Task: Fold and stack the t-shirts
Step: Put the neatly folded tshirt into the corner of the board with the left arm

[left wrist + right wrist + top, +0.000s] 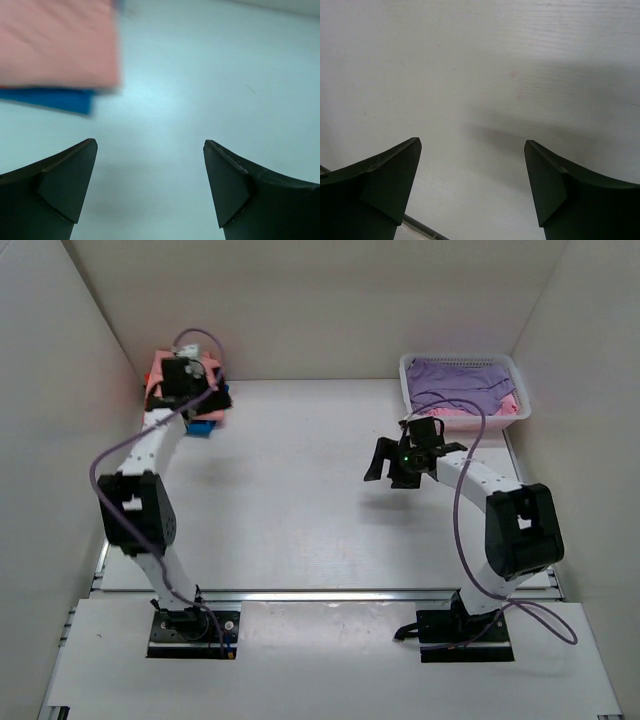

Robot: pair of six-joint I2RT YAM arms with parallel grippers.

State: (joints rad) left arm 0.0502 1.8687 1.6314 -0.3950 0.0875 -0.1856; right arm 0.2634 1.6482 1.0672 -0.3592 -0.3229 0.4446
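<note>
The left arm is stretching far forward from its base, its wrist hanging over a folded stack in the far left corner of the table (300,490). The left gripper (150,144) is standing wide open, holding nothing, with only bare tabletop showing between its jaws. Its wrist camera is showing a salmon-pink t-shirt (57,42) lying ahead and to the left of the fingertips, with a blue t-shirt (55,99) peeking out beneath its near edge. Both are blurred. The overhead view is hiding most of that stack behind the wrist, so the layers cannot be counted there. The right arm is bending at the elbow and reaching forward and inward, hovering above the table and casting a shadow below. The right gripper (472,141) is also spread wide and gripping nothing, and its wrist camera is showing only white tabletop. Only the overhead view is showing the white basket (520,400) well beyond and to the right of this gripper, with a lavender-purple t-shirt (460,375) crumpled inside and a strip of pink cloth under it, too small to identify.
</note>
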